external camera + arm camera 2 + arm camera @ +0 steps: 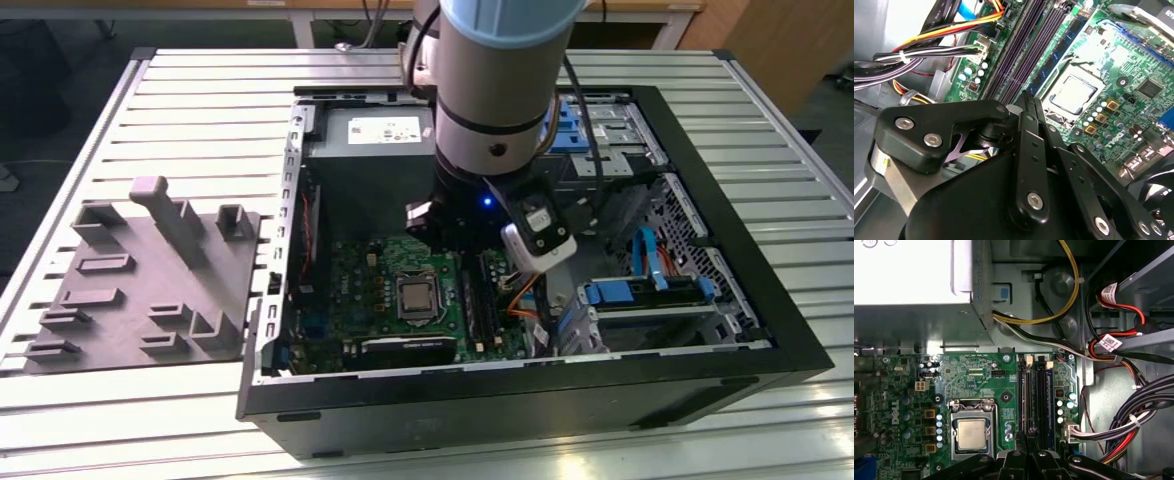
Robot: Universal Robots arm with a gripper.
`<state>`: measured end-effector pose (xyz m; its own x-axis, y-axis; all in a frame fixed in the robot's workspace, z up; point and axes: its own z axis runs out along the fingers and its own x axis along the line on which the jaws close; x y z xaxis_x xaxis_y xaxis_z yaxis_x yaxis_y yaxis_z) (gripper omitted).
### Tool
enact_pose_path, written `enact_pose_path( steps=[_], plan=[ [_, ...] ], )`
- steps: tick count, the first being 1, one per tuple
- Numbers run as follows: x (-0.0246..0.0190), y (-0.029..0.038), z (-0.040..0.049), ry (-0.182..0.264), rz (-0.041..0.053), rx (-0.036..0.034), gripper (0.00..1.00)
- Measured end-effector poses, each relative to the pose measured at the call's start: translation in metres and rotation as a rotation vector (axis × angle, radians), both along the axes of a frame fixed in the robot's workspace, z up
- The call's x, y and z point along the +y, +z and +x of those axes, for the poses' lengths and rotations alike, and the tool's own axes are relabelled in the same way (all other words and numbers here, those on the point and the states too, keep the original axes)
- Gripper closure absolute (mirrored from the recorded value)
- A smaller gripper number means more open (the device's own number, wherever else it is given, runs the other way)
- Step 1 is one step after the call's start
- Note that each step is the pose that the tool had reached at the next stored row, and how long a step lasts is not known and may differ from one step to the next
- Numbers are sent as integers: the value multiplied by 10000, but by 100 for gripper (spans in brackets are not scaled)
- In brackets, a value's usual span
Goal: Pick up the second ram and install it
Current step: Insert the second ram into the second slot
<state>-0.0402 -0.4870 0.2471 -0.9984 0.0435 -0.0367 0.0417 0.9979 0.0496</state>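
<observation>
The arm's pincer (1029,102) hangs low inside the open computer case (747,340), right above the memory slots (1034,395). It is shut, but the second ram cannot be picked out from the dark slots beneath it. A push off the slot's line could likely jam the stick, and the wire bundle (929,55) just beside the pincer could snag.
</observation>
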Motion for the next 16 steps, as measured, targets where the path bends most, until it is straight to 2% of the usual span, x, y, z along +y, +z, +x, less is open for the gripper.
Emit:
enact_pose_path(
  steps=[16],
  plan=[
    [0,-57,5,-52,1,0,88]
  ],
)
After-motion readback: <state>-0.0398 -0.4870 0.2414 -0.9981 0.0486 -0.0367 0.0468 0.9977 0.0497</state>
